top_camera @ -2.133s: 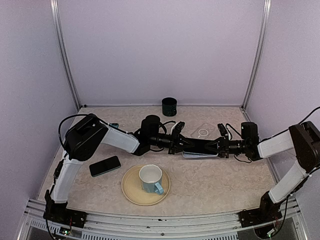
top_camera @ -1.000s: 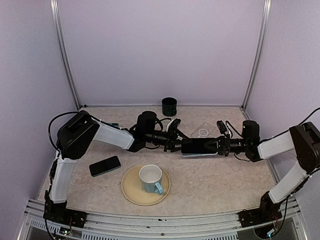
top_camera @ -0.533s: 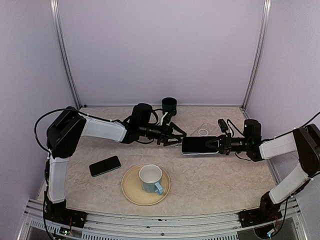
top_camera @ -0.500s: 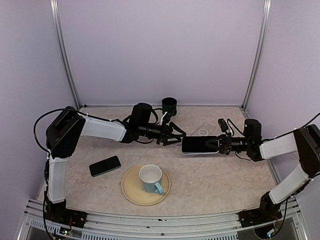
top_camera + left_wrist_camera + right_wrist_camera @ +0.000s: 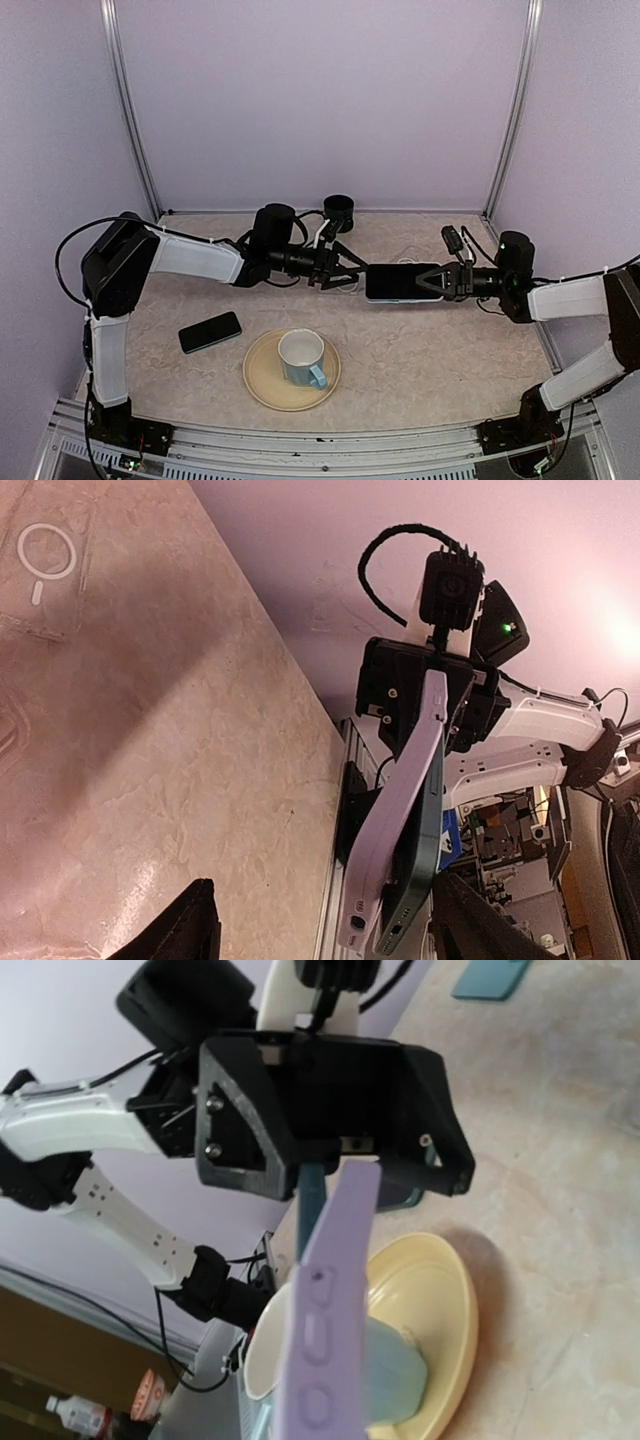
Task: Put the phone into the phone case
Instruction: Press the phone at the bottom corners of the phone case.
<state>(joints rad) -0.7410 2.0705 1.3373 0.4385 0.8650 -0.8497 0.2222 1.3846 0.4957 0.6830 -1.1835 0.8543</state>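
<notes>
Phone (image 5: 425, 850) and lilac case (image 5: 395, 810), edge-on in the right gripper (image 5: 432, 695).
The gripper clamps the phone's upper end, the case lying against the phone's left side. The left gripper (image 5: 328, 885) has its jaws wide apart, flanking the phone's lower end. Far up-left of the phone, a clear case (image 5: 40, 565) lies on the table (image 5: 150, 780).

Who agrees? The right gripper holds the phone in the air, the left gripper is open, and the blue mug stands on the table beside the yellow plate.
One mistake: the blue mug stands on the yellow plate, not beside it, as the top view shows. The right gripper does hold the phone in the air and the left gripper is open.
</notes>
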